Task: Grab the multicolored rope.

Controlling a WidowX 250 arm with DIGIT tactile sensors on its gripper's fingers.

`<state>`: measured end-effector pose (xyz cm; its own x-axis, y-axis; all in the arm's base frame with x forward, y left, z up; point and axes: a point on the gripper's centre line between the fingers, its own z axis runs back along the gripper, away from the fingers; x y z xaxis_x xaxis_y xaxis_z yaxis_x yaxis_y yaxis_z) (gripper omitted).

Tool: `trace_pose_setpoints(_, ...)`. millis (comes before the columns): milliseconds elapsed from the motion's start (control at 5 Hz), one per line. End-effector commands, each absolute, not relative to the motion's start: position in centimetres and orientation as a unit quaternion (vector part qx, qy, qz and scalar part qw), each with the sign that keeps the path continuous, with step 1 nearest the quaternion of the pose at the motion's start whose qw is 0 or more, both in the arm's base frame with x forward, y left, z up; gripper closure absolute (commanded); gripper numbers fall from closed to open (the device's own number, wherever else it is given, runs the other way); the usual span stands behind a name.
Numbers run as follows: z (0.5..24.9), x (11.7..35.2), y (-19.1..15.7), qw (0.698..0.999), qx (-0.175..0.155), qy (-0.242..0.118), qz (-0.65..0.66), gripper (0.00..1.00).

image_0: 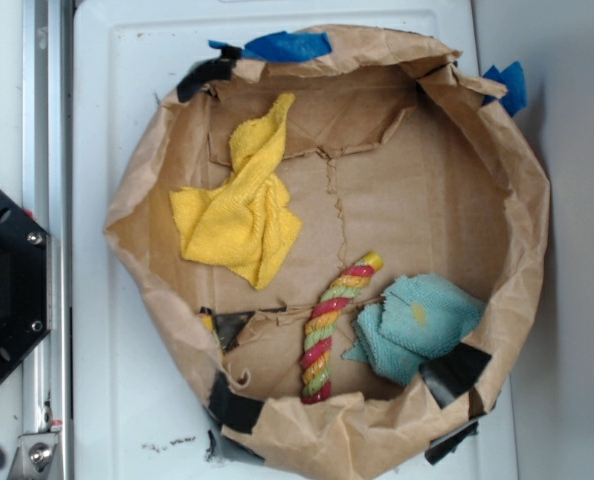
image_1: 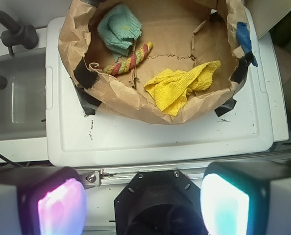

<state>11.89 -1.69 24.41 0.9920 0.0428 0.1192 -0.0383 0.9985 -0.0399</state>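
Exterior view: short twisted red, yellow and green cotton rope (image_0: 330, 327) lying inside brown paper-lined basin (image_0: 525, 230), long axis near-vertical, just beside crumpled teal cloth (image_0: 417, 322). Hand (image_1: 143, 203) released, well apart.

The exterior view looks straight down from overhead, fairly near, on the brown paper basin (image_0: 522, 260) atop the white lid (image_0: 117, 380), with the robot's black base (image_0: 7, 290) at the left edge; the wrist view looks down from above that base (image_1: 157, 205), farther back and turned about a quarter turn, the 2 glowing fingertips (image_1: 62, 205) filling its bottom corners; both views share the basin (image_1: 72, 44), lid (image_1: 160, 142), multicolored rope (image_0: 329, 325) (image_1: 127, 60) and 2 cloths.
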Motion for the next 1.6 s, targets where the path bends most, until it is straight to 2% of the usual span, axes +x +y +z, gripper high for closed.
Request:
trace_pose_setpoints(0, 24.4, 11.9, -1.7, 0.998, -0.019, -0.060, 0.020, 0.00)
trace_pose_setpoints(200, 24.2, 15.2, -2.7, 0.992, -0.015, -0.059, 0.107, 0.00)
trace_pose_setpoints(400, 22.8, 19.0, -3.4, 0.981, -0.016, -0.046, 0.190, 0.00)
trace_pose_setpoints(600, 21.2, 21.6, -2.5, 0.949, -0.028, -0.050, 0.310, 0.00)
trace_pose_setpoints(1200, 21.2, 21.6, -2.5, 0.949, -0.028, -0.050, 0.310, 0.00)
trace_pose_setpoints(1400, 16.2, 23.8, -1.8, 0.937, 0.013, -0.057, 0.344, 0.00)
